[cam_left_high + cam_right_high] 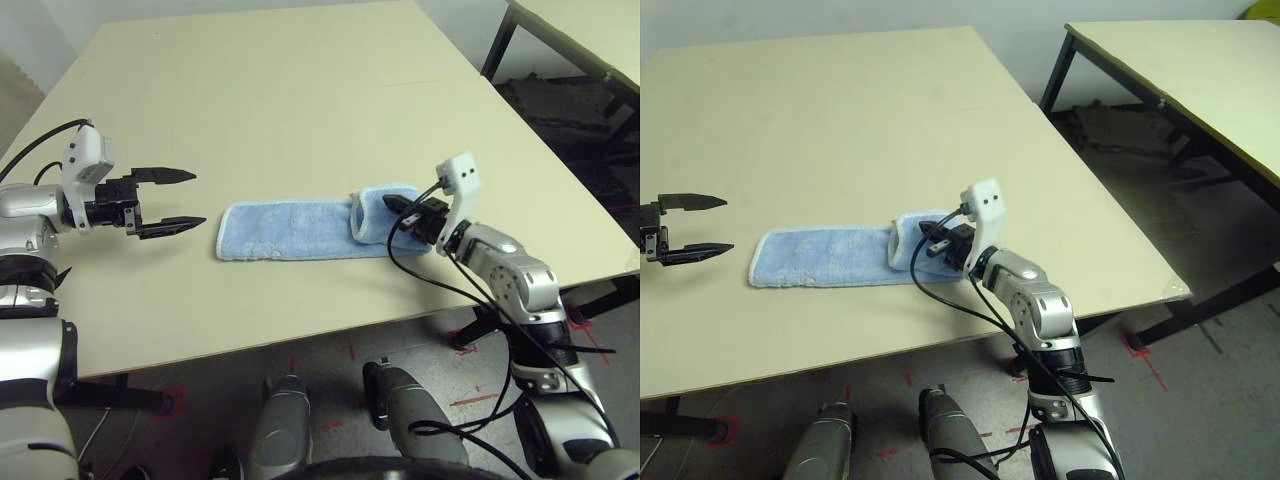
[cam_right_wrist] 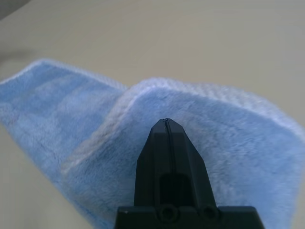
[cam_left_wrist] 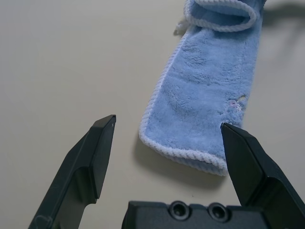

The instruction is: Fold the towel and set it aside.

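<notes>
From the robot's head, the towel (image 1: 300, 232) lies as a long blue strip across the middle of the pale counter (image 1: 300, 90), its right end curled up and over. The right claw (image 1: 405, 210) sits low at that curled end, fingers pressed together among the raised cloth; whether cloth is actually pinched between them cannot be told here. The left claw (image 1: 165, 203) hangs spread wide and empty, just off the strip's left end. To fold well, the right claw would probably need a firm pinch on the hem and a low, straight carry toward the left end, so the layers meet edge to edge.

The other head view shows a second table (image 1: 1200, 70) well off to the right, beyond a gap of floor. Nothing on the counter appears to block the fold; the dangling black cable (image 1: 970, 300) on the right arm might snag.

The left wrist view shows the near end of the towel lying flat with white edging, between the two wide-open fingers (image 3: 90, 157) but not touched.

The right wrist view shows its fingers (image 2: 167, 157) closed tight, tips against a hump of blue cloth.
</notes>
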`<state>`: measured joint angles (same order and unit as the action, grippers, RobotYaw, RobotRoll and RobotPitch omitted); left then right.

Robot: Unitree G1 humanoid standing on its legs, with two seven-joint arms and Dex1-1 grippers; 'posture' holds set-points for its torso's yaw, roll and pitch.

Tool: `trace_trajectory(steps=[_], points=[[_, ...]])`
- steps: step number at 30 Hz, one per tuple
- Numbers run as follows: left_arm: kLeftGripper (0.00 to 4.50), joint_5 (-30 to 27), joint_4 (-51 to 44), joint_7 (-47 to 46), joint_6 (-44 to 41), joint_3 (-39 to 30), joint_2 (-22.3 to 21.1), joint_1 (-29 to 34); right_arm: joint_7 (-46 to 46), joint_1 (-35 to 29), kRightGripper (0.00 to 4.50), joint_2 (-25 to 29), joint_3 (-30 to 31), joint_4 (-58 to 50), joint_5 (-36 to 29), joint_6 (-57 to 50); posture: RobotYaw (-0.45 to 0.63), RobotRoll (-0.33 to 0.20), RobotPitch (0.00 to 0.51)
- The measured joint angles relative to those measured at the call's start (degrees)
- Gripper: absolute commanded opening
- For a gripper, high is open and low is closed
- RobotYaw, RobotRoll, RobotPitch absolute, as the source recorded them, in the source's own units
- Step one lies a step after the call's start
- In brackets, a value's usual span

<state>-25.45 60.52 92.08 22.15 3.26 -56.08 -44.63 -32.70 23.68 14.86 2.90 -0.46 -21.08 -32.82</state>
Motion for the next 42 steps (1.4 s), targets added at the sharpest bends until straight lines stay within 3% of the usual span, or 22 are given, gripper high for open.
trace_trajectory(steps=[9,17,27,32,42], points=[[4.5,0.13,-0.01,0.0,-0.2,-0.5,0.42,-0.04,-3.49,1.49,0.02,-2.41,5.03,3.81,1.21,-0.18,0.03,0.0,0.149],[4.5,0.92,0.02,0.0,-0.52,-1.07,0.44,-0.03,-9.21,2.87,0.02,-3.94,6.78,-2.39,-5.14,-6.8,0.03,0.0,0.151],[4.5,1.28,0.06,0.0,-0.64,-2.22,0.49,0.04,-8.57,8.35,0.02,2.99,0.71,-5.1,-7.68,-10.07,0.02,0.0,0.155],[4.5,1.4,0.09,0.0,-0.64,-2.37,0.75,0.03,-8.49,8.34,0.02,5.98,0.75,-5.03,-6.72,-10.15,0.02,0.0,0.155],[4.5,1.45,0.16,0.0,-0.67,-2.7,0.96,0.0,-2.39,5.68,0.02,4.15,3.03,6.87,3.04,-1.49,0.03,0.0,0.154]])
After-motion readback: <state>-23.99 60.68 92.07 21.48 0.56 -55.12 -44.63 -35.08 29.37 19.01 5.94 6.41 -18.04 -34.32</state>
